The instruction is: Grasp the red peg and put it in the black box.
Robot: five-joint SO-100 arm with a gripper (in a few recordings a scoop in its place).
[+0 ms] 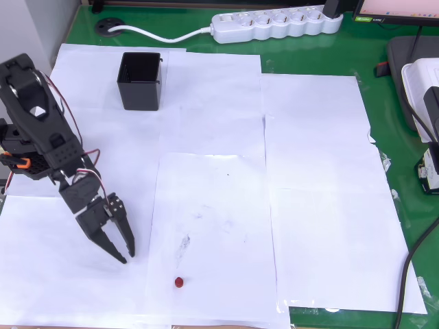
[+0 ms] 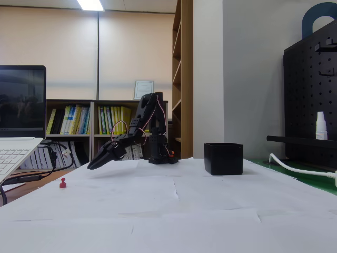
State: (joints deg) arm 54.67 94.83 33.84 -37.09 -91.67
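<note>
On the white paper sheets (image 1: 322, 171) that cover the green table (image 1: 384, 103), the red peg (image 1: 179, 282) stands alone near the bottom edge of the overhead view, untouched and well apart from everything else; in the fixed view it shows at the left, resting on the paper. The black box (image 1: 140, 81) stands upright at the far end of the sheets, toward the top left of the overhead view, and nothing shows inside it from above. The gripper (image 1: 127, 255) hangs above the paper to the left of the peg, tips pointing down and toward it, and the jaws stand nearly together with only a narrow gap and nothing between them. Judged from this layout, no step of the task is complete: the approach is under way, and the grasp, the carry and the release into the box are all left. The jaws probably need to widen before they descend over the peg. A white power strip (image 1: 278, 24) with its cable lies at the far edge of the table, and a black cable (image 1: 411, 260) runs along the right edge; both lie off the route. The paper between peg and box is bare, so nothing obstructs the transfer path.
</note>
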